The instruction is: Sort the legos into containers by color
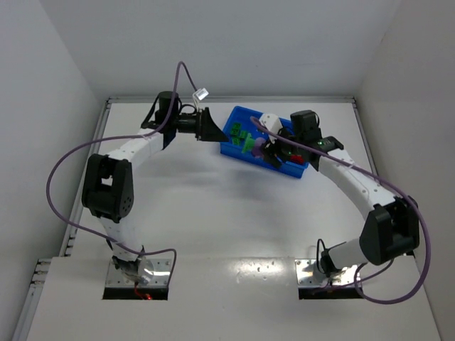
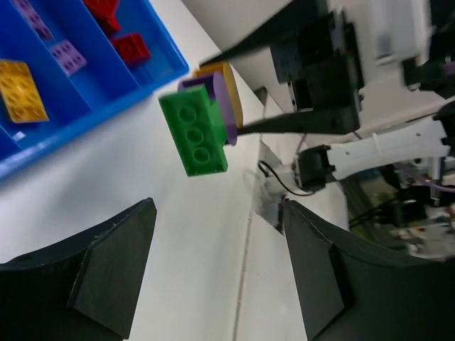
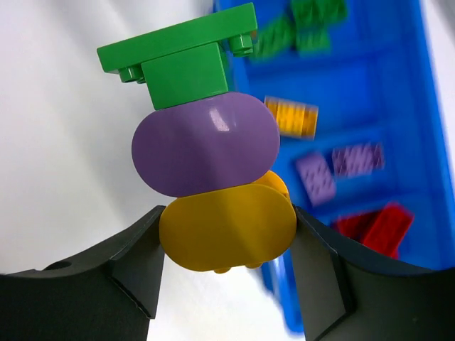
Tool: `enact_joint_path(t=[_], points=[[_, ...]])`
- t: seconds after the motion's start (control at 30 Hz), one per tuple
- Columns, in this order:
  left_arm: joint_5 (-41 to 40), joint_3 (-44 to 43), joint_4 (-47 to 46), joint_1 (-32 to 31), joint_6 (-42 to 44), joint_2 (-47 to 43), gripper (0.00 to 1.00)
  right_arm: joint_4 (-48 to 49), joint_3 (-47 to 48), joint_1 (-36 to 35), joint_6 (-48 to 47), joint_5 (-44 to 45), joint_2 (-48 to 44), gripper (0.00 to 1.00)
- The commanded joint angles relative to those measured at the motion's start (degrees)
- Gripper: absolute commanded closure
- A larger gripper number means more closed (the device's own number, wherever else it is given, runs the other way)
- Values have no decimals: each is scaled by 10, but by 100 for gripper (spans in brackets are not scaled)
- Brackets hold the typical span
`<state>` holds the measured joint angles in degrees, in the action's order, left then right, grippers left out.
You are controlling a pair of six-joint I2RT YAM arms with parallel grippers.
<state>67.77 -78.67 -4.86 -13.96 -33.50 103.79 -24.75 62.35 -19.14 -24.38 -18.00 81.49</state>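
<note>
My right gripper [image 3: 227, 234] is shut on the yellow bottom piece of a lego stack [image 3: 206, 145]. The stack is yellow, then purple, with a green brick on top. It hangs in the air over the blue bin [image 3: 419, 142]. The bin's compartments hold green [image 3: 298, 28], yellow [image 3: 291, 117], purple [image 3: 316, 177] and red [image 3: 377, 227] legos. In the top view the stack [image 1: 256, 145] is over the bin's [image 1: 242, 117] middle. My left gripper [image 2: 217, 234] is open and empty, pointing at the stack [image 2: 199, 131] from a short distance away. It sits at the bin's left end in the top view [image 1: 219, 128].
The bin's near wall [image 2: 106, 114] shows at the upper left of the left wrist view. White enclosure walls stand at the back and both sides. Purple cables loop out from both arms.
</note>
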Motion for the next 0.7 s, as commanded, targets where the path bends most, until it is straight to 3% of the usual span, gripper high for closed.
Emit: enact_joint_path(t=[0.0,0.4,0.67], points=[[56,20,-52,4,-45,-22,22,98,51,-13,3,-77,20,100],[87,13,-213,4,-186,14,22,110,59,-65,3,-80,44,100],[93,2,-219,-25,-198,32,19,121,70,-82,3,-64,49,100]])
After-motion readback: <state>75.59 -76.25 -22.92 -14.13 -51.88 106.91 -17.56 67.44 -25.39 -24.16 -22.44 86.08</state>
